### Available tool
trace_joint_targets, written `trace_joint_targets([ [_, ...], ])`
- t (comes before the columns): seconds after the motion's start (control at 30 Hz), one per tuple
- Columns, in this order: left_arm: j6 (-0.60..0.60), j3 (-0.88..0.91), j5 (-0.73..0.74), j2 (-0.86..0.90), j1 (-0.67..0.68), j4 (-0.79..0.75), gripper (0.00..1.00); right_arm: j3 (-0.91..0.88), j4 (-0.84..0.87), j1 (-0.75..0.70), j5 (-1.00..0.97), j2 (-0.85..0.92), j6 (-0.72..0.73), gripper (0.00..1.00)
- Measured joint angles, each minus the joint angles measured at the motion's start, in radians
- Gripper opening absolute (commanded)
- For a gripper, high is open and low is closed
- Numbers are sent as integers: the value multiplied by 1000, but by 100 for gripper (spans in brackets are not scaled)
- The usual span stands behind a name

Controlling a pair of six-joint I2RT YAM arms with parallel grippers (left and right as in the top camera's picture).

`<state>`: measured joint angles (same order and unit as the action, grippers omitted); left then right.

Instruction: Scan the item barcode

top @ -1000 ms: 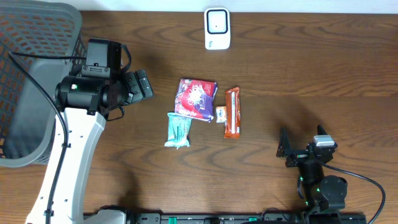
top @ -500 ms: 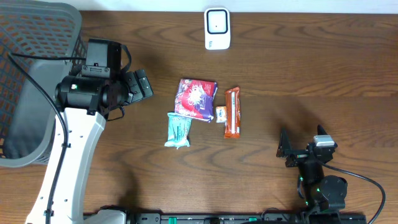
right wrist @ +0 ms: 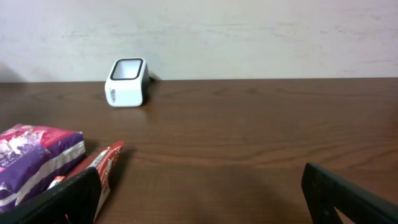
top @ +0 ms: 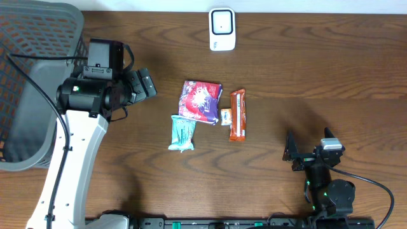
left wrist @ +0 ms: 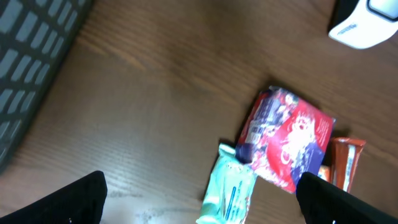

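Several packaged items lie mid-table: a purple and red snack bag (top: 201, 100) (left wrist: 289, 140) (right wrist: 31, 155), a teal packet (top: 182, 132) (left wrist: 233, 190), and an orange bar (top: 237, 114) (left wrist: 342, 162) (right wrist: 99, 168). A white barcode scanner (top: 222, 28) (left wrist: 367, 25) (right wrist: 126, 82) stands at the far edge. My left gripper (top: 143, 84) (left wrist: 202, 186) hovers open to the left of the items, holding nothing. My right gripper (top: 308, 152) (right wrist: 199, 186) rests open near the front right, apart from the orange bar.
A grey mesh basket (top: 32, 83) (left wrist: 25, 74) stands at the left edge, behind the left arm. A small orange packet (top: 225, 116) lies between the snack bag and the bar. A pale wall (right wrist: 249, 37) rises behind the scanner.
The left gripper has shifted very slightly toward the far side. The items and the right arm have not moved.
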<state>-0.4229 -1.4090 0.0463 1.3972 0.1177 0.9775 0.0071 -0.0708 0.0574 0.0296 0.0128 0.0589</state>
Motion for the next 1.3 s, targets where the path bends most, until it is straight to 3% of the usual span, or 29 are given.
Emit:
trace_joint_targets([
  [0.4,0,-2,0,-103,0,-38,98,0,0,0,0,0,0,99],
  [0.7,0,-22,5,-172,0,67,98,0,0,0,0,0,0,99],
  [1.0,66,-16,137,-165,36,77,98,0,0,0,0,0,0,99],
  [1.3,106,-11,166,-160,77,77,98,0,0,0,0,0,0,99],
])
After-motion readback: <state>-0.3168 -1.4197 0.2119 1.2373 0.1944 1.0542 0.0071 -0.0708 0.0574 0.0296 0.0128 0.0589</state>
